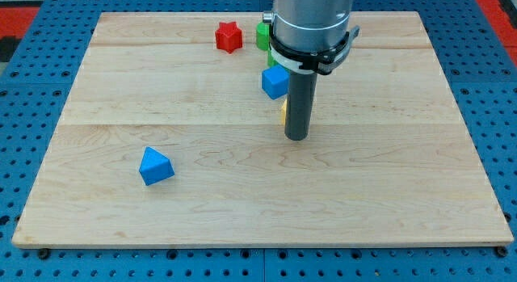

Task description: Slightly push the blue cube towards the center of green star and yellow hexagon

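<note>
The blue cube [275, 82] sits on the wooden board [161, 104] just left of my rod, near the view's top centre. My tip [296, 137] rests on the board below and slightly right of the cube, apart from it. A green block [262, 35], mostly hidden by the arm, shows above the cube; its shape cannot be made out. A thin yellow sliver [283, 112] shows at the rod's left edge, below the cube; the rest of that block is hidden behind the rod.
A red star [229, 37] lies at the view's top, left of the green block. A blue triangular block [154, 166] lies at the lower left. The arm's grey body [313, 23] covers the top centre.
</note>
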Available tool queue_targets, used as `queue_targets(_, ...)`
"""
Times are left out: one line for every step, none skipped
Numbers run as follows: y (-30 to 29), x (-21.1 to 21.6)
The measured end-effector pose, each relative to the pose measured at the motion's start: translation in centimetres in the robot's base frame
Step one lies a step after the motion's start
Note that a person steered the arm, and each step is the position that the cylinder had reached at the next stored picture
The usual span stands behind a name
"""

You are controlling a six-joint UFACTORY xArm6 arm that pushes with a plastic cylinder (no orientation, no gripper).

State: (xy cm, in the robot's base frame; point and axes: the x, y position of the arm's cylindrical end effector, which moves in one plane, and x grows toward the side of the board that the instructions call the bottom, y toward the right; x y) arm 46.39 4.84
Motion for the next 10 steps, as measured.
queue_targets(-0.2, 0.1)
queue_targets(0.3, 1.7)
queue_targets(-2.2, 0.8)
queue_targets(-7.1, -1.6)
queue_targets(-9.8, -4.8)
queue_targets(-10.6, -8.6)
queue_targets(-10.6, -10.4)
queue_targets(-10.6, -10.9)
queue_targets(-10.4, -11.6)
queue_targets(-9.7, -11.9)
